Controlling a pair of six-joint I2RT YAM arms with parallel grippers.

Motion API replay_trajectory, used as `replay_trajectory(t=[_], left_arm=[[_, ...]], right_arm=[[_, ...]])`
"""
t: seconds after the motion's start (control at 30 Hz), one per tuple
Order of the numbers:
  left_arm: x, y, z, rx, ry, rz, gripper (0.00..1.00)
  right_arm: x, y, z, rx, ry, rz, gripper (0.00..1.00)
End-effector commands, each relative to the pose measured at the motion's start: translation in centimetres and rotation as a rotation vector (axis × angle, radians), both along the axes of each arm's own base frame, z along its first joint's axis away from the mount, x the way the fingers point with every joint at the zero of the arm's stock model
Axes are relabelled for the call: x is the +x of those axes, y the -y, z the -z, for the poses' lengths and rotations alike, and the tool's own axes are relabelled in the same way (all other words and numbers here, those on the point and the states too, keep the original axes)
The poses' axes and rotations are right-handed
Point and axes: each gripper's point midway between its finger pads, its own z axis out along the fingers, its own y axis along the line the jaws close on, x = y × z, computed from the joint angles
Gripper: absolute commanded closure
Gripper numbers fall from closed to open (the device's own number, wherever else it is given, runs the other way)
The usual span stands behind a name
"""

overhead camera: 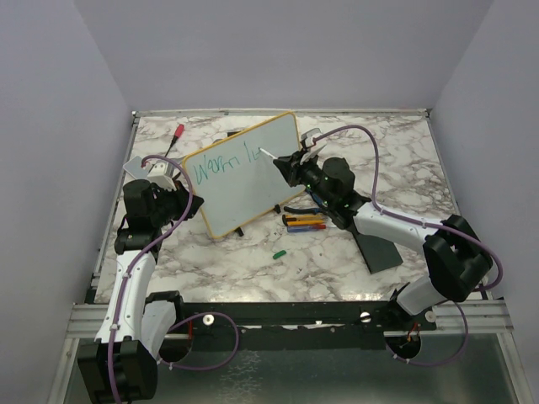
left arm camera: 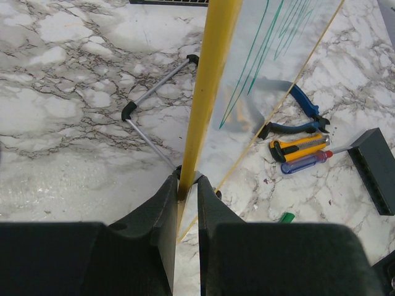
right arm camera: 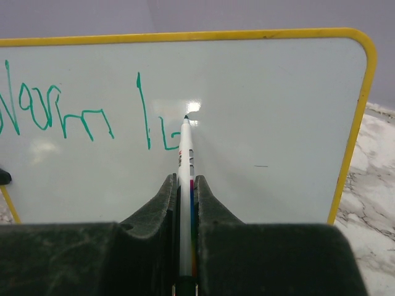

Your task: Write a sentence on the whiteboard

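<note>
Both arms, the left arm [overhead camera: 126, 286] and the right arm [overhead camera: 396, 227], reach from the near edge toward the whiteboard [overhead camera: 244, 198], which stands propped and tilted on the marble table [overhead camera: 413, 168] toward the far middle, between the two. The left gripper [left arm camera: 187, 185] is pinched tight on the board's yellow frame at its left edge, steadying it. The right gripper [right arm camera: 186, 182] is closed hard on a marker [right arm camera: 186, 154], its tip at the board face just right of the last stroke. The sentence [right arm camera: 80, 114] shows "Warm" and the first strokes of a second word, so I judge the writing to be in its early part. The next move calls for light, even tip pressure, travel to the right and a firm left hold
</note>
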Motion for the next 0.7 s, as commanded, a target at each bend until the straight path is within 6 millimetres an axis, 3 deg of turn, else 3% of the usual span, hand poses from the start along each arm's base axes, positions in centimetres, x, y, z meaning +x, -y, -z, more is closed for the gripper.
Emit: replay_trajectory(t=[0.0, 0.67], left_arm=[[0.3, -0.4, -0.8, 0.017, 0.041, -0.02, 1.0], [0.4, -0.4, -0.8, 0.017, 0.039, -0.022, 1.0]], right_arm=[[0.1, -0.6, -1.5, 0.011, 0.043, -0.041, 0.99], [-1.2, -0.5, 3.5, -0.051, -0.071, -0.076, 0.99]])
